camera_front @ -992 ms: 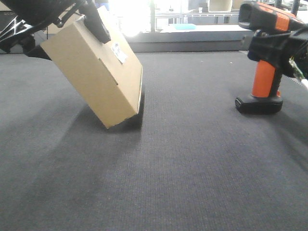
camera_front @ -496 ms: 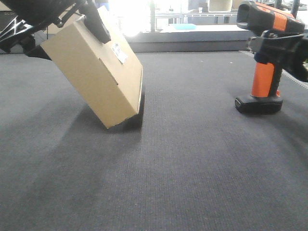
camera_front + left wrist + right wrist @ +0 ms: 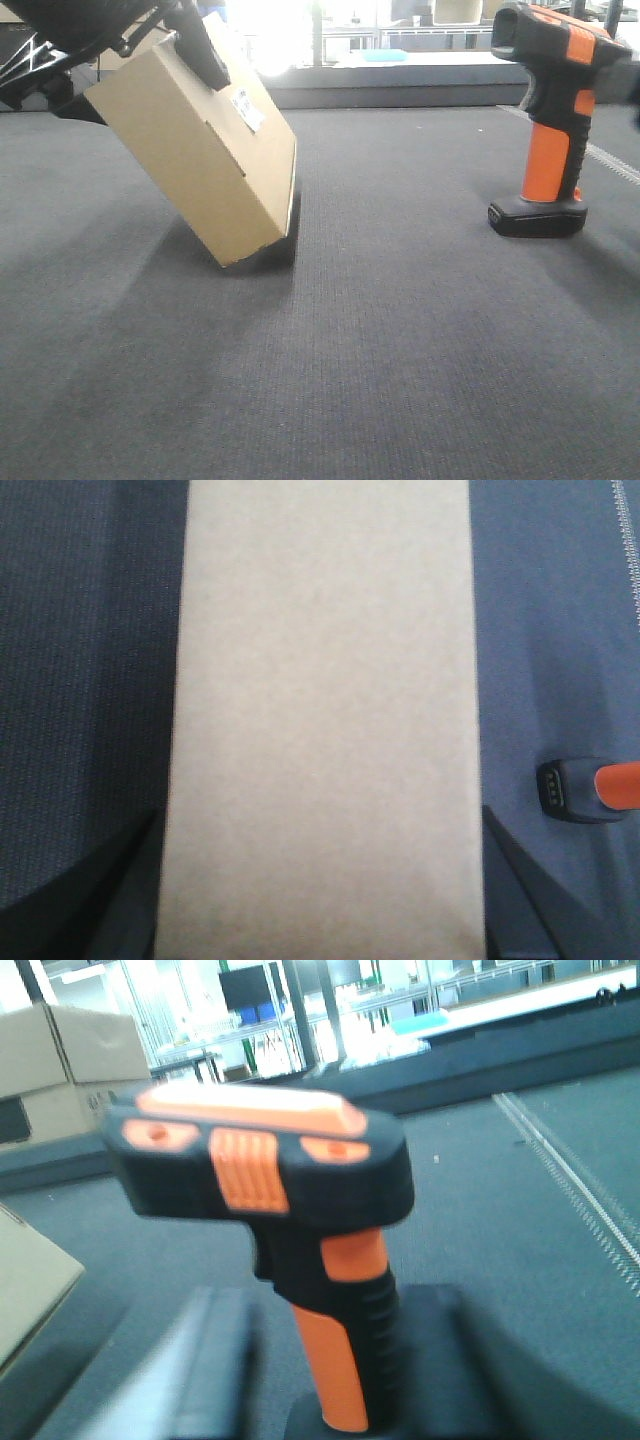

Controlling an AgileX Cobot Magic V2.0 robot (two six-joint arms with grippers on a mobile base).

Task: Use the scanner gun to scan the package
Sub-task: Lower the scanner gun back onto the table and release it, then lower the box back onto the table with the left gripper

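Observation:
A brown cardboard package (image 3: 200, 150) with a white label (image 3: 247, 108) is tilted, its lower corner on the grey mat. My left gripper (image 3: 320, 900) is shut on it, one black finger (image 3: 205, 55) on its top face; the box fills the left wrist view. The orange and black scanner gun (image 3: 550, 120) stands upright on its base at the right. In the right wrist view the scanner (image 3: 330, 1260) stands between my right gripper's (image 3: 330, 1380) open fingers, with gaps on both sides of the handle. The scanner's base also shows in the left wrist view (image 3: 590, 790).
The grey mat (image 3: 400, 350) covers the table. A raised ledge (image 3: 400, 95) and bright shelving run along the back. A stitched seam (image 3: 580, 1190) crosses the mat right of the scanner. Cardboard boxes (image 3: 60, 1070) stand in the far background.
My right gripper has let go of the scanner handle and drawn back to the right, almost out of the front view. The scanner stays standing. The package and left arm have not moved.

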